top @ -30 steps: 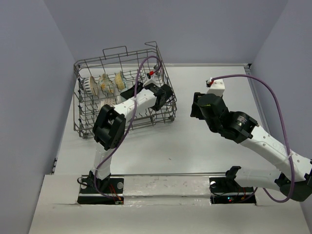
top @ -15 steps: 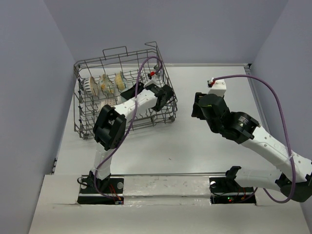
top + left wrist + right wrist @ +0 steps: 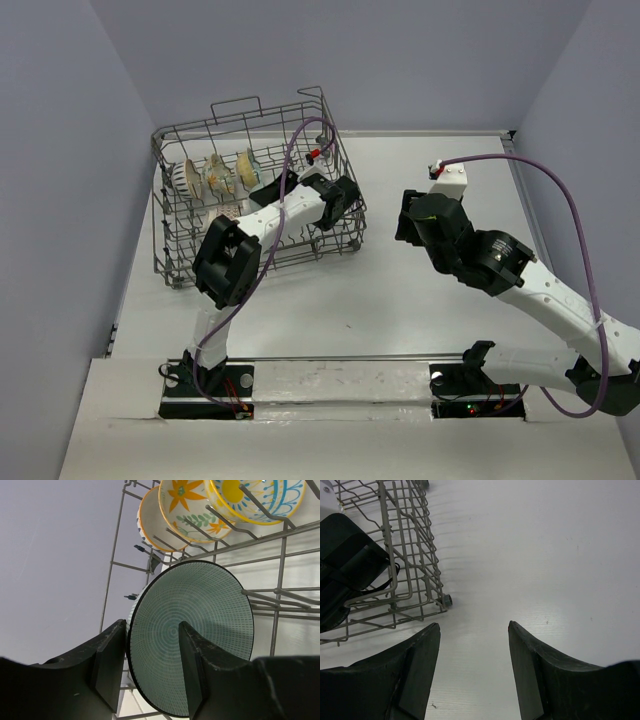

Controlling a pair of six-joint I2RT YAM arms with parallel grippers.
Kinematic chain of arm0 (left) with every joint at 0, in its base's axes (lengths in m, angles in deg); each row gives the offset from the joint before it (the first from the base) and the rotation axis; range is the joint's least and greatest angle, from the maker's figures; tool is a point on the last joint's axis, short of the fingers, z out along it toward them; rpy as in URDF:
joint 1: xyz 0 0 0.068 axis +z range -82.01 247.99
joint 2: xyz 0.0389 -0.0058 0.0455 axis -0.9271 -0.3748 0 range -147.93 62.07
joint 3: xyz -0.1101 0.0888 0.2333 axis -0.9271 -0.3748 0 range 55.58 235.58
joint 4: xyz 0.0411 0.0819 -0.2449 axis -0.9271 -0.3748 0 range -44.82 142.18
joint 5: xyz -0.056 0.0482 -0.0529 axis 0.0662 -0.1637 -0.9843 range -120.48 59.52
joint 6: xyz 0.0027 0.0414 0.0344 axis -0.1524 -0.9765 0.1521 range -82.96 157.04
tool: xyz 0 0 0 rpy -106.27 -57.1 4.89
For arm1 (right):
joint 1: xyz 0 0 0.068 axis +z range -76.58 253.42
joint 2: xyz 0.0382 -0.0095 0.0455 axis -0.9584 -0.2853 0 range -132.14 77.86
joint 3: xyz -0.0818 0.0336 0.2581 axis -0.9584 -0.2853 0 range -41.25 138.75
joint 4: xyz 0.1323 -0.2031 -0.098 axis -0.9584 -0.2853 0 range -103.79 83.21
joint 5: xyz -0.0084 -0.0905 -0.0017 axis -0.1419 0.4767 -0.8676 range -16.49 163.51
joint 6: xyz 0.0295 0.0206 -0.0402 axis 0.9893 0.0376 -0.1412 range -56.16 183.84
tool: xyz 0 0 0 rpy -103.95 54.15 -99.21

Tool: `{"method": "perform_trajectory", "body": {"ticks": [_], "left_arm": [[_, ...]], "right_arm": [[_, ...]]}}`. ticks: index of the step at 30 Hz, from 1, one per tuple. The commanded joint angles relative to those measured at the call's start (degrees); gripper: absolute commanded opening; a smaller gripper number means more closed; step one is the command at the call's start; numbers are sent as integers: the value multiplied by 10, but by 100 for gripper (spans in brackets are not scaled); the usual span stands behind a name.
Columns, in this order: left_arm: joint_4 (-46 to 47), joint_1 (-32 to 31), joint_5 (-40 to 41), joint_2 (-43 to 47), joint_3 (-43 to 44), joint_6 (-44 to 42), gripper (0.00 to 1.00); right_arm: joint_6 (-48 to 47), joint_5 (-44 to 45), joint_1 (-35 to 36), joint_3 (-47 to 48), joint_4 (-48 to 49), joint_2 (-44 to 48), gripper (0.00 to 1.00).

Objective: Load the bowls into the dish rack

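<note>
The dish rack (image 3: 300, 252) stands at the back left of the table. My left gripper (image 3: 151, 625) reaches into it, open, its two fingers standing either side of the rim of a teal bowl (image 3: 215, 610) that stands on edge between the tines. A small gap shows between the left finger and the rim. Beyond it stand two flower-patterned bowls (image 3: 192, 505) (image 3: 260, 495) and a cream bowl (image 3: 150, 520), also on edge. From above, these bowls (image 3: 215, 172) line the rack's back left. My right gripper (image 3: 474, 625) hangs open over bare table with nothing between its fingers.
The rack's wire wall (image 3: 410, 570) and a small wheel (image 3: 447, 600) lie just left of my right gripper. Grey walls close in the table on the left, back and right. The left arm's wrist (image 3: 330, 200) sits over the rack's right part.
My left jaws have widened off the teal bowl, which stays standing in the rack. The right arm has drifted slightly to the right, still open.
</note>
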Motion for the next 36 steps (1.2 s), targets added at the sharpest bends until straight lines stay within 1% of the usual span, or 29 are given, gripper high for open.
{"method": "perform_trajectory", "body": {"ticks": [1, 5, 9, 17, 36], "left_arm": [[-7, -37, -7, -24, 10, 20, 54], [-7, -36, -23, -28, 12, 24, 50], [12, -36, -34, -23, 2, 17, 47], [73, -37, -67, -4, -24, -30, 47], [101, -42, -99, -12, -45, -49, 47]], "right_arm": [[5, 22, 1, 12, 2, 10, 62], [6, 23, 1, 12, 3, 9, 62], [6, 22, 1, 13, 3, 7, 63], [5, 21, 1, 18, 1, 4, 62], [3, 20, 1, 25, 0, -8, 62]]}}
